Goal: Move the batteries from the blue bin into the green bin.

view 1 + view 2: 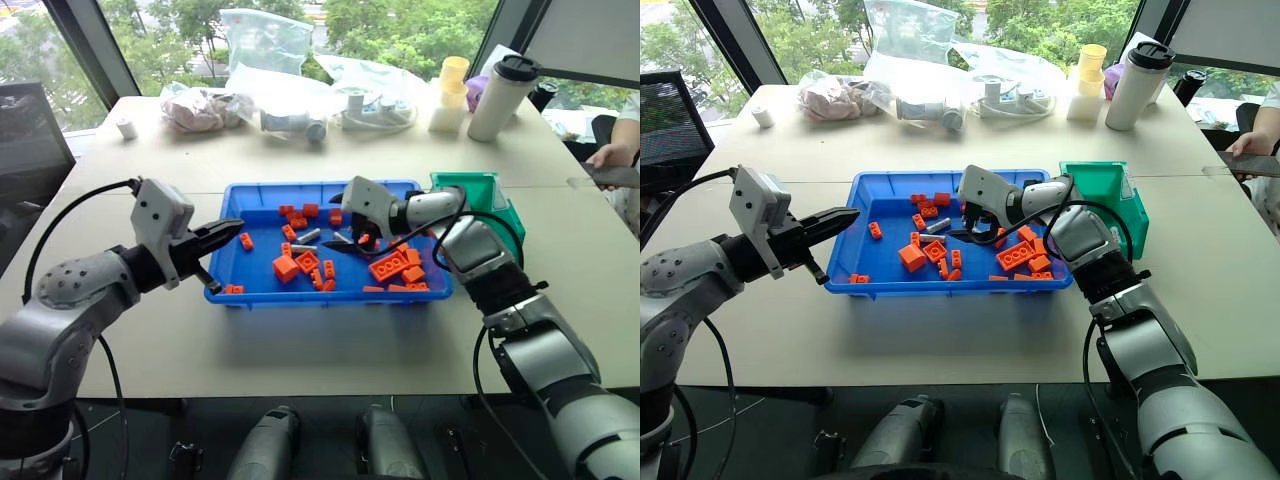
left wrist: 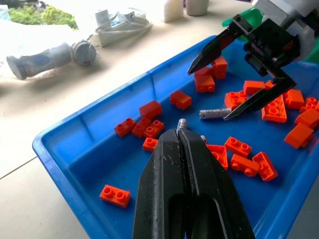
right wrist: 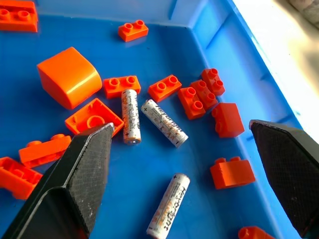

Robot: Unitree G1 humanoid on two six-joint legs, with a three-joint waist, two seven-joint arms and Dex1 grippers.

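Head views: wide, shallow bright blue plastic bin [image 1: 262,292] on the pale worktop [image 1: 150,330], strewn with orange plastic building blocks [image 1: 388,266]; small teal-green plastic bin [image 1: 492,192] touching its right end. Right tool [image 1: 349,228] over the tray's middle, black fingers spread wide, holding nothing. Left tool [image 1: 228,230] at the tray's left edge, fingers pressed together, empty.

Left wrist view: closed black fingers [image 2: 188,169] above the tray floor, 1 silver-grey metal cylinder battery [image 2: 215,113] lying near the right tool's lower fingertip.

Right wrist view: 3 batteries [image 3: 129,115] on the blue floor between the 2 parted fingers [image 3: 84,164], 2 nearly touching at their ends, the third lying apart from them; none in contact with the fingers.
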